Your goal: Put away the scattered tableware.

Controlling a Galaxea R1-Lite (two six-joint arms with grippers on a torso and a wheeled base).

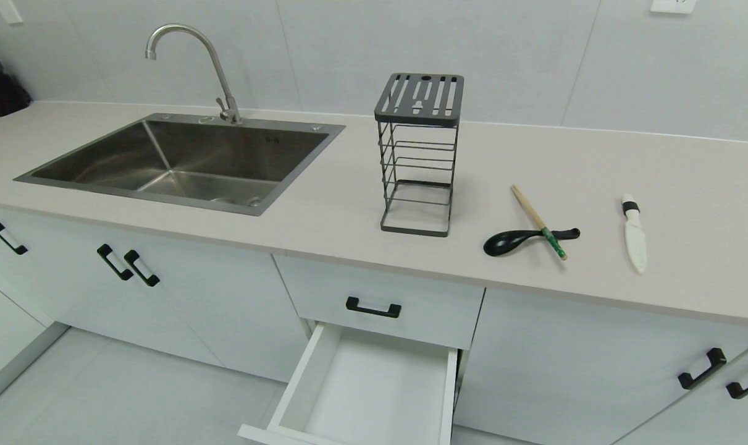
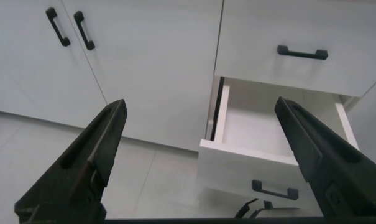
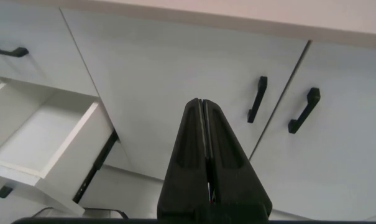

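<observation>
Countertop (image 1: 695,173) spoon (image 1: 522,237) and chopsticks (image 1: 537,220), well above right hand (image 3: 202,109)

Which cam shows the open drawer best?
Head view: it looks down into the open drawer, showing most of its white inside, front cropped. The left wrist view shows the drawer from the front, handle included. The right wrist view catches one side and part of its inside.
</observation>
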